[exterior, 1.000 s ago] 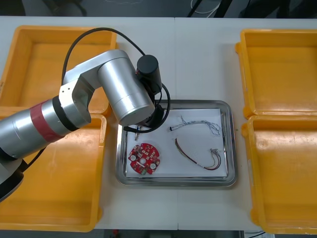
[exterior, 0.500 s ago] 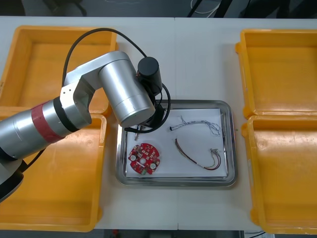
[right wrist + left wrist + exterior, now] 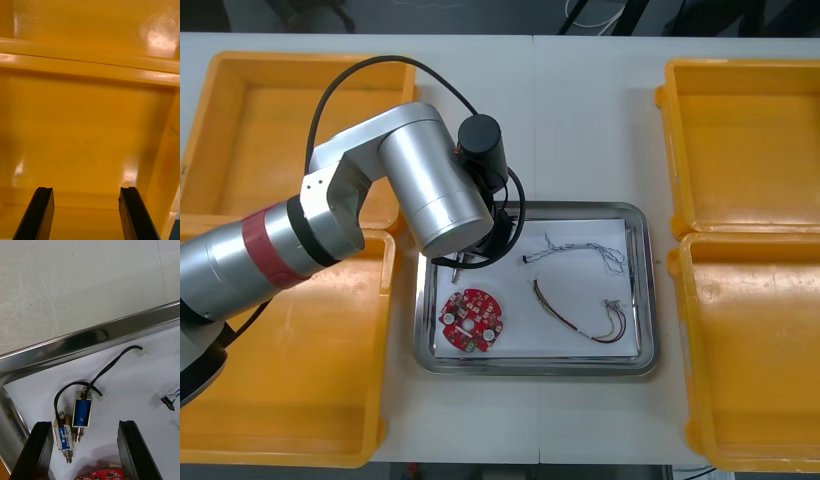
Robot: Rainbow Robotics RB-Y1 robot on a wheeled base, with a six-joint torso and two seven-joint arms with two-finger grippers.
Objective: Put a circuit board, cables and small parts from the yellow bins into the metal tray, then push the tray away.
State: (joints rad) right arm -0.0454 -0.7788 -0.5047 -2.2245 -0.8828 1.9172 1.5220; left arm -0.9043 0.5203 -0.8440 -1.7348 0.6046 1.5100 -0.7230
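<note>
Fingers point(image 3: 37, 450) of the left gripper point(image 3: 84, 423) stand apart, two small metal parts point(image 3: 81, 414) lying between them in the metal tray point(image 3: 93, 337).

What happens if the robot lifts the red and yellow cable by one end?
Probably it droops: the red and yellow cable is thin and lies curved in the metal tray. It looks light, and its splayed end wires might snag.

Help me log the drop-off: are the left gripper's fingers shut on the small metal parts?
No; the left gripper stands open, and the small metal parts lie loose on the tray's white inside between its fingers.
</note>
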